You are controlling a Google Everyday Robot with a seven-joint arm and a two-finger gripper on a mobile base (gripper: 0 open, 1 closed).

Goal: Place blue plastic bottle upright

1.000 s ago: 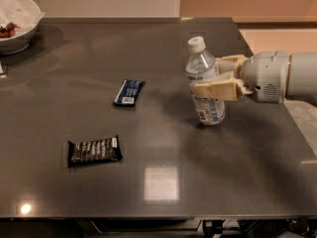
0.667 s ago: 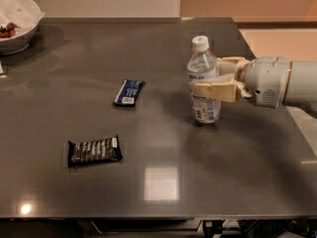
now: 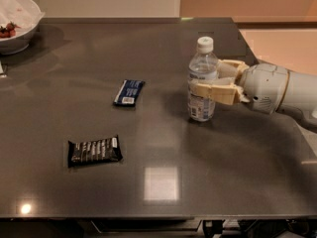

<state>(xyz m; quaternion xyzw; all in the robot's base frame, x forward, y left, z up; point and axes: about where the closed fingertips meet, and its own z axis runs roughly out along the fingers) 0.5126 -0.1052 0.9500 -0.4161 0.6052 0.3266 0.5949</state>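
The blue plastic bottle [image 3: 201, 66] is clear with a white cap and a white and pale-blue label. It stands upright on the dark grey table [image 3: 163, 143], right of centre. My gripper [image 3: 204, 82] reaches in from the right with its beige fingers [image 3: 214, 91] on either side of the bottle's middle. One finger crosses the front and the other is partly hidden behind the bottle. The bottle's base looks to be touching the table top.
A flat dark-blue snack bar wrapper [image 3: 129, 92] lies left of the bottle. A black snack bar [image 3: 94, 150] lies nearer the front left. A white bowl [image 3: 17, 21] with food sits at the far left corner. The table's right edge is close behind my arm.
The bottle, held in my gripper, has gone from a slight tilt to straight upright and has shifted a little. The wrappers and the bowl have not moved.
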